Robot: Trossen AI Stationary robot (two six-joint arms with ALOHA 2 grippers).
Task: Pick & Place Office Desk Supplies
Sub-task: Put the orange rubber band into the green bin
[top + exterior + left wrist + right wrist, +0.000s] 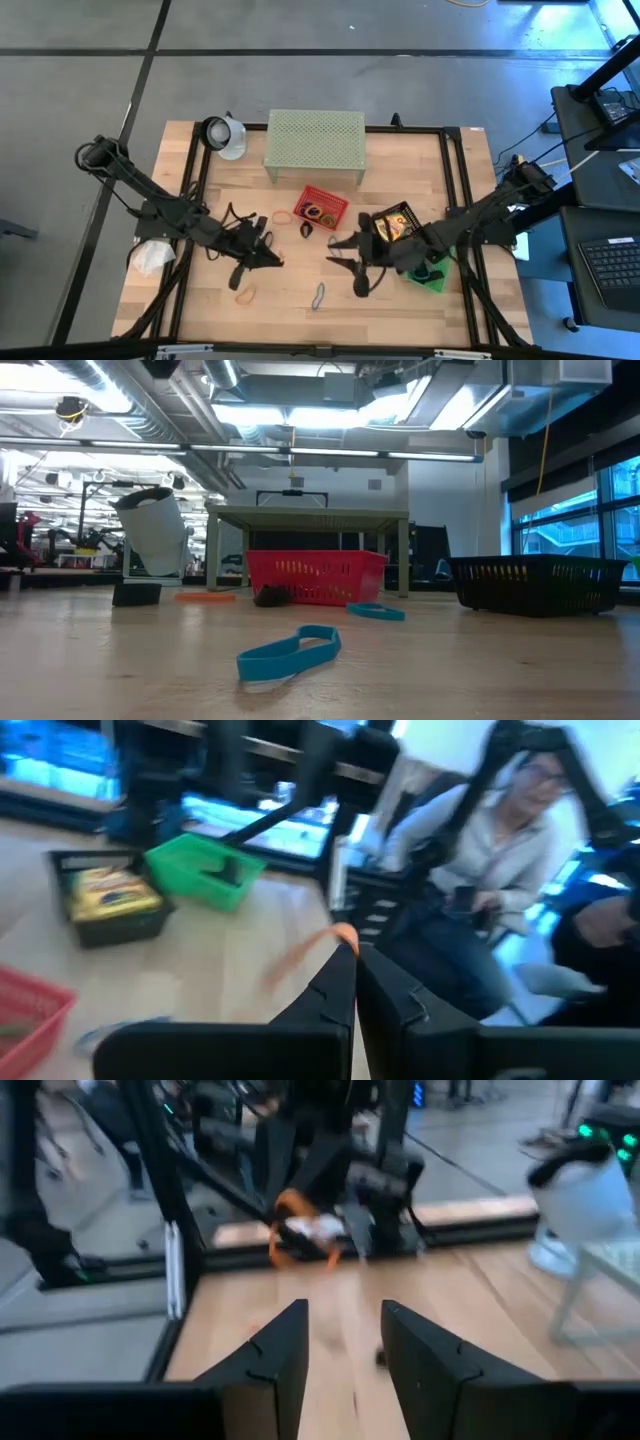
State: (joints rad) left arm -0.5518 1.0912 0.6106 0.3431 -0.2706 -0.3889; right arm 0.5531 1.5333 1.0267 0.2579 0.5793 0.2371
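Wood tabletop (pixel 300 290) was framed by black rails, grey floor around; a seated person (pixel 480 870) was seen beyond. Supplies were spread out: blue loop (pixel 290 652) near the front edge, orange loop (pixel 283 217) beside the red basket (pixel 320 207), yellow boxes (pixel 395 225) in the black basket (pixel 378 236). No writing was legible. Left gripper (pixel 277 259) was clamped on an orange band (pixel 315 945); right gripper (pixel 345 255) was open, empty.
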